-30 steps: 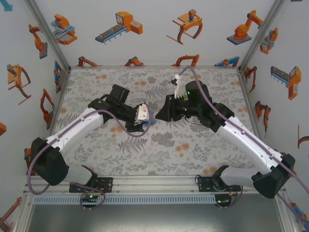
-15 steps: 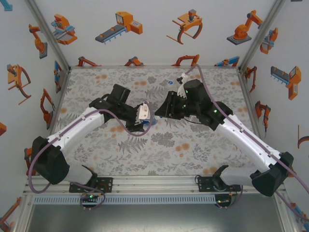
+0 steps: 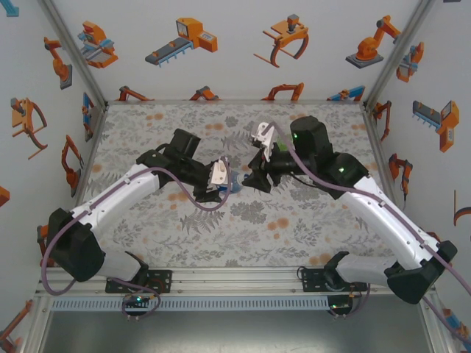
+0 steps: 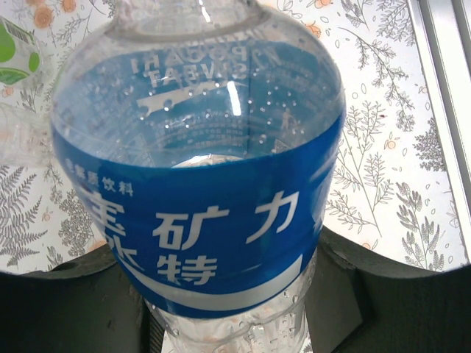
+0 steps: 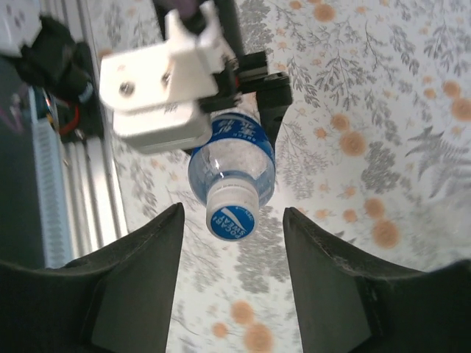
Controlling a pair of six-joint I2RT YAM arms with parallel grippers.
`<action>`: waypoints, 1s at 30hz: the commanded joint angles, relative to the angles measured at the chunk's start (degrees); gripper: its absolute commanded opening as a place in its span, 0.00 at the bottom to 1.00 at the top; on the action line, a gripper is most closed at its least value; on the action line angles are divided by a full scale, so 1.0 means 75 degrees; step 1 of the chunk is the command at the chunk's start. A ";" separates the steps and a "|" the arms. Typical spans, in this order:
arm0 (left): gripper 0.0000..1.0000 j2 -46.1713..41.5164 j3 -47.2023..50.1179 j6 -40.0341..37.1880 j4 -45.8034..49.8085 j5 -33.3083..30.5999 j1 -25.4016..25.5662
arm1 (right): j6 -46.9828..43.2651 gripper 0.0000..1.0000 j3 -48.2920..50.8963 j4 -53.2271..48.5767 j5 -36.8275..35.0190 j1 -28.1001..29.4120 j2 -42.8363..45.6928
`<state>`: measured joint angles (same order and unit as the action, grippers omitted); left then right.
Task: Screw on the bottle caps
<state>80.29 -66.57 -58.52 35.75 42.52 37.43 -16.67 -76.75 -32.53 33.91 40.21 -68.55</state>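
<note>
My left gripper (image 4: 228, 312) is shut on the lower body of the bottle with the blue label (image 4: 199, 220), its dark fingers (image 4: 66, 301) pressing on both sides. In the top view the left gripper (image 3: 219, 181) holds this bottle (image 3: 231, 184) above the table's middle, its neck pointing at my right gripper (image 3: 252, 179). A white-sided bottle cap with a blue printed top (image 5: 232, 215) sits on the bottle's neck (image 5: 234, 158). My right gripper (image 5: 233, 224) is open, its fingers (image 5: 143, 276) standing apart on either side of the cap without touching it.
Part of another see-through bottle with a green-and-white label (image 4: 11, 51) lies at the left edge of the left wrist view. The floral table cover (image 3: 243, 228) stretches bare toward the near rail (image 3: 235, 283). Patterned walls close in the sides and back.
My right gripper has opened off the cap, and its wrist has turned and shifted slightly. The left arm has kept the bottle still.
</note>
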 commanded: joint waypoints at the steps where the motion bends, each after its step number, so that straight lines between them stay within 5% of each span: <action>1: 0.00 -0.0212 -0.0145 -0.0236 0.0191 0.0367 0.0021 | -0.1947 0.54 -0.0061 -0.0437 0.0440 0.0006 0.0028; 22: 0.00 -0.0206 -0.0148 -0.0260 0.0238 0.0368 0.0067 | -0.2045 0.33 0.0226 -0.0021 0.0882 0.0006 -0.0114; 27: 0.00 -0.0186 -0.0165 -0.0236 0.0258 0.0293 0.0084 | -0.0515 0.11 0.0311 0.0571 0.0462 0.0006 -0.0124; 30: 0.00 -0.0134 -0.0192 -0.0216 0.0261 0.0259 0.0084 | 0.1872 0.00 0.0519 0.1390 -0.0523 0.0006 -0.0105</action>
<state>79.94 -66.57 -59.16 37.45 42.44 37.45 -19.25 -74.32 -29.67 36.73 40.21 -69.41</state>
